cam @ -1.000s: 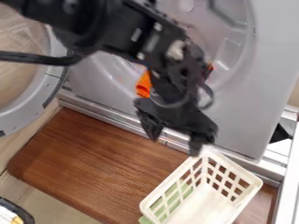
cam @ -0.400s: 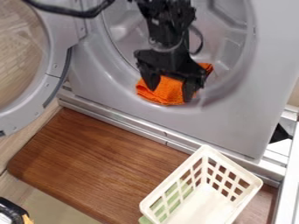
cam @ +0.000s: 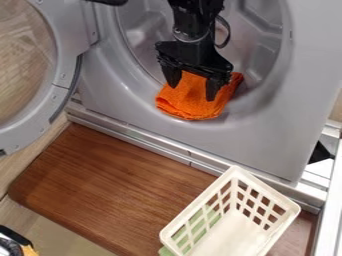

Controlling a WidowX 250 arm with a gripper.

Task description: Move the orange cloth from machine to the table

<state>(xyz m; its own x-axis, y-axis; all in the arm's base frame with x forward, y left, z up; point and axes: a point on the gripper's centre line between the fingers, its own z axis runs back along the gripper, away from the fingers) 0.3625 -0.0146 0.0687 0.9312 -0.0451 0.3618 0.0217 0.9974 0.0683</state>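
The orange cloth (cam: 190,107) lies at the near lip (cam: 248,108) of the machine (cam: 267,142), beneath my tool (cam: 192,92), fingers apart. I should straddle a thick fold, close firmly, then clear the lip before lowering toward the table (cam: 113,185).

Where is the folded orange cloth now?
In the camera view, the cloth lies upper centre on the grey machine's round lower rim, under the black tool.

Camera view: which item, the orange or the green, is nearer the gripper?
The orange cloth, right at the gripper; the green item is by the basket.
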